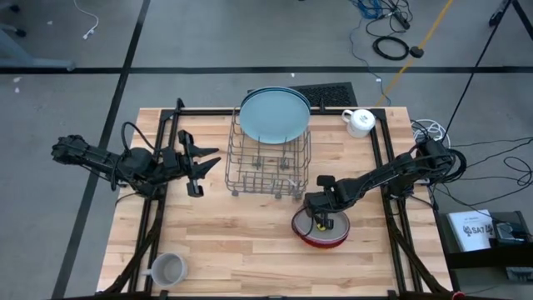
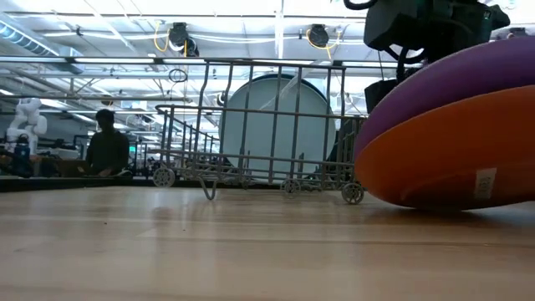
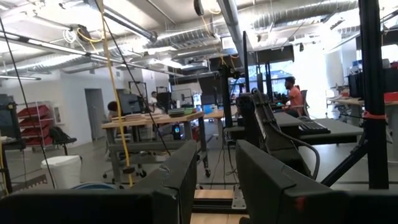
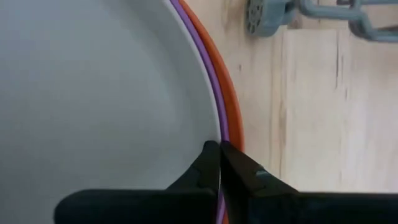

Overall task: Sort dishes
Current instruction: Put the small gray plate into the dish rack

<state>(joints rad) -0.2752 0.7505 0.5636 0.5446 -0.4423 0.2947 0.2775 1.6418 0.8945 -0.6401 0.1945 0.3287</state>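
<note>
Right wrist view first: right gripper (image 4: 220, 163) pinched tight on the rim of the purple plate (image 4: 214, 106), one finger inside the rim, one outside, orange plate (image 4: 233, 102) just beneath. To do this lift well: raise straight up before any sideways travel, so the purple plate parts cleanly from the orange one; keep the pinch square on the rim, since a thin edge grip looks liable to pivot under the plate's weight; then tip upright near the rack (image 1: 268, 162) and slot between free wires, away from the light blue plate (image 1: 274, 115) already standing at the far end.

Seen from above: small stack on the table (image 1: 216, 250) just in front of the rack's near right corner, right gripper (image 1: 319, 218) over it. From table height: purple plate (image 2: 443, 84) nested on the orange plate (image 2: 451, 150), both smooth, rounded undersides, a pale label on the orange one. Inside face of the top plate looks pale grey, glossy.

Left gripper (image 1: 196, 162) waiting left of the rack, fingers part-open, holding nothing. White mug (image 1: 360, 122) and grey mug (image 1: 167, 269) well apart, not part of the job.
</note>
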